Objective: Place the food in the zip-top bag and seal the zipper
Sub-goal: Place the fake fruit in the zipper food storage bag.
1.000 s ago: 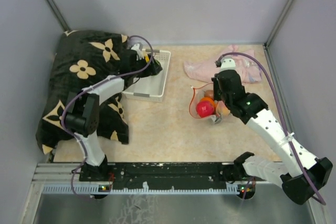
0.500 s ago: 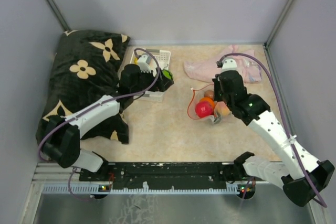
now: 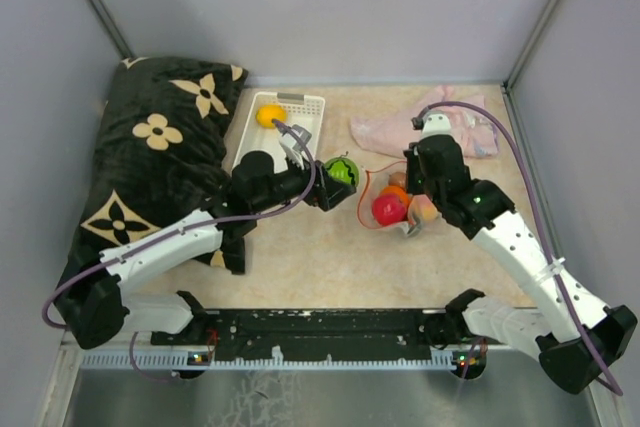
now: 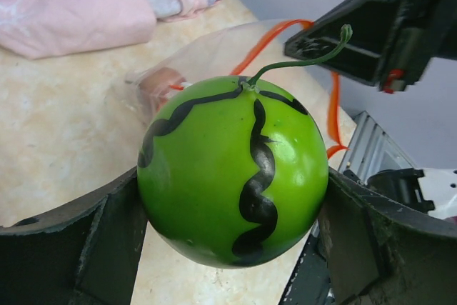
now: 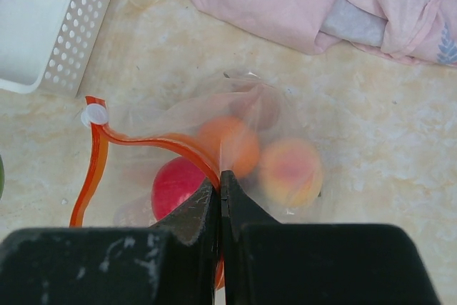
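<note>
My left gripper (image 3: 335, 179) is shut on a bright green toy watermelon (image 4: 232, 169) with black stripes, held above the table just left of the bag's mouth; it also shows in the top view (image 3: 340, 170). The clear zip-top bag (image 5: 235, 133) lies open with its red-orange zipper (image 5: 143, 141) curved. Inside are a red fruit (image 5: 175, 183), an orange one (image 5: 232, 144) and a peach one (image 5: 289, 169). My right gripper (image 5: 220, 185) is shut on the bag's upper zipper edge, holding the mouth up. A yellow-orange fruit (image 3: 268, 115) lies in the white basket.
The white slotted basket (image 3: 300, 119) stands back left of centre. A black flowered cushion (image 3: 150, 157) fills the left side. A pink cloth (image 3: 400, 129) lies at the back right, behind the bag. Grey walls enclose the table.
My left arm has swung right from the basket, carrying the green watermelon to the bag's mouth. The basket is uncovered, showing the yellow-orange fruit. The right gripper has kept still on the bag.
</note>
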Controlling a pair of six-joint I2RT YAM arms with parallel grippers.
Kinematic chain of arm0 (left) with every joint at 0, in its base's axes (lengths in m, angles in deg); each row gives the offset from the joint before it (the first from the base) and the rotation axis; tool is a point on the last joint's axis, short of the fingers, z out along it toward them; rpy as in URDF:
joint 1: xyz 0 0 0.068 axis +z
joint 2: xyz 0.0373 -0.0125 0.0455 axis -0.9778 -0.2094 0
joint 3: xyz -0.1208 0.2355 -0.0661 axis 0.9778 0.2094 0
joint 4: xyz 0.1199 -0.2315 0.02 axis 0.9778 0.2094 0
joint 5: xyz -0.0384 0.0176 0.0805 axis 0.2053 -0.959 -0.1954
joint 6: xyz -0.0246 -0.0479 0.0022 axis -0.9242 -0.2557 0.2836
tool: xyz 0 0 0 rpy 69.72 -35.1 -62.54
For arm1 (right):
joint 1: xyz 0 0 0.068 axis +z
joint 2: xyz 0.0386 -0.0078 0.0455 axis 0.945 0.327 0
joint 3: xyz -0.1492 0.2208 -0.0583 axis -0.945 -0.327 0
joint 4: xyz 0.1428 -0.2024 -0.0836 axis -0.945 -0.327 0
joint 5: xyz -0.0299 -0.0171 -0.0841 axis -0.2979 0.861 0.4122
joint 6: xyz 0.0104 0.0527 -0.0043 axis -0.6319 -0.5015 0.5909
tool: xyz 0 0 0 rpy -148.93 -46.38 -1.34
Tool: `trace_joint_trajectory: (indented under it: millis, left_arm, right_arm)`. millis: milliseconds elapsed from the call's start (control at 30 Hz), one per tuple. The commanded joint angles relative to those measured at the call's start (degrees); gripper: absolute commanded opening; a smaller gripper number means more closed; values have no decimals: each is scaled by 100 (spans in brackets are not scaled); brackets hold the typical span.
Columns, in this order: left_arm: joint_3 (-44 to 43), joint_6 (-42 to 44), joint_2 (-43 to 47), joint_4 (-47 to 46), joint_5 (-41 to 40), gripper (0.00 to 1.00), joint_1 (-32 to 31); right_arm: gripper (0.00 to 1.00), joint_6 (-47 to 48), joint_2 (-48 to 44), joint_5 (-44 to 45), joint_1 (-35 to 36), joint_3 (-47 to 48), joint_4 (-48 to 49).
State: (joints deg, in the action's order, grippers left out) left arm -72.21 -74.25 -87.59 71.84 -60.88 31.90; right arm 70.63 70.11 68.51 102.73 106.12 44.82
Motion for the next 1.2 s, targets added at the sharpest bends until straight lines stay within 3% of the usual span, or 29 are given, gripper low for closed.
trace_joint_trajectory:
  millis: [0,600,1000,1167]
  left_arm:
    - [7,80,120,-555,249,68,-194]
    - [-991,273,-1704,-1349,18,68,-987]
    - [-1446,293,-2390,-395,-856,71,-1049]
    - [-1691,382,-2452,-297,-830,75,-1120]
  right_arm:
    - [2,-77,-103,-105,-38,25,255]
    - [3,-130,-160,-561,-36,243,186]
    - [3,-134,-251,-754,-41,352,217]
    - [3,-158,-244,-861,-36,317,252]
